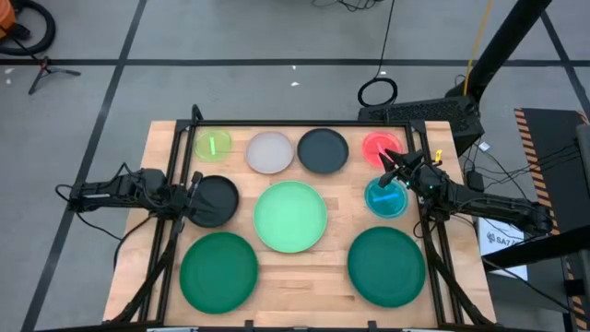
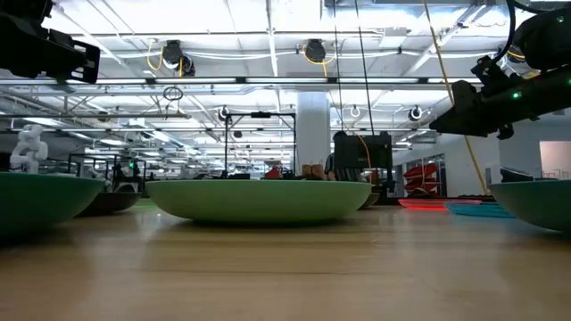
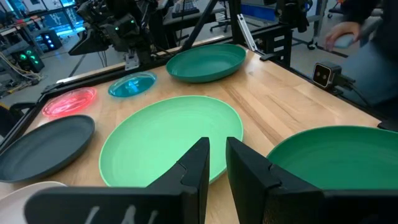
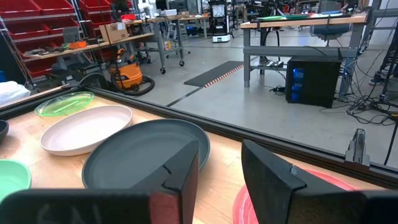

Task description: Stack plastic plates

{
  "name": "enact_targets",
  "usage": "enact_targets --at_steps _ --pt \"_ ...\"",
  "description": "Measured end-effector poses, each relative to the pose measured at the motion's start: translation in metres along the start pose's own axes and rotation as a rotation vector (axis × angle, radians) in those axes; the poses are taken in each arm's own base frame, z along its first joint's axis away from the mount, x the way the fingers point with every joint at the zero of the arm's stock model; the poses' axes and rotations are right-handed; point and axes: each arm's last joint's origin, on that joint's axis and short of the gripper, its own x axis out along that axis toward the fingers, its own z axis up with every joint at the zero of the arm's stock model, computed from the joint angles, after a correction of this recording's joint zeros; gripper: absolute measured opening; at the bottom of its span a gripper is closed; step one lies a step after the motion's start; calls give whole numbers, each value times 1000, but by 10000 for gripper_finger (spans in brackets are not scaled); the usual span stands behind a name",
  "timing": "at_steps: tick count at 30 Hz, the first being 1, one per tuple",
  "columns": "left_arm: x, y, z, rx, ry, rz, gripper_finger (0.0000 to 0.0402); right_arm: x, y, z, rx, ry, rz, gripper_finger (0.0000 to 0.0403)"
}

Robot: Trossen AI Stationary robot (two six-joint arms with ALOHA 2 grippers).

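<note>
Nine thin plastic plates lie unstacked across the frame's centre, judged light, stiff, slick, best pinched at rims; left gripper and right gripper slightly parted, empty.

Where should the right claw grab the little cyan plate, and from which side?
Take the cyan plate by its thin rim, probably the edge toward the right arm, coming down from above. It lies flat on the table, so only the raised lip offers purchase. The red plate sits close beside it, so avoid that edge. The right claw hovers open there already.
</note>
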Motion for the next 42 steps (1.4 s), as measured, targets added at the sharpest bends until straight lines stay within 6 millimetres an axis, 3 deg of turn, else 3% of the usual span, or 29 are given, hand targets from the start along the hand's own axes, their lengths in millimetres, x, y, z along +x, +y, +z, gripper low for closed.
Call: enact_targets --at_steps 23,28,34,38,42 --pt "0 0 0 0 0 0 62 0 0 0 0 0 0 114" --pt "0 0 0 106 0 0 62 0 0 0 0 0 0 114" --pt "0 0 0 104 -1 1 62 0 0 0 0 0 0 114" --pt "0 2 9 86 -87 17 62 0 0 0 56 1 3 114" --pt "-2 4 21 2 -221 34 62 0 5 2 205 12 136 114"
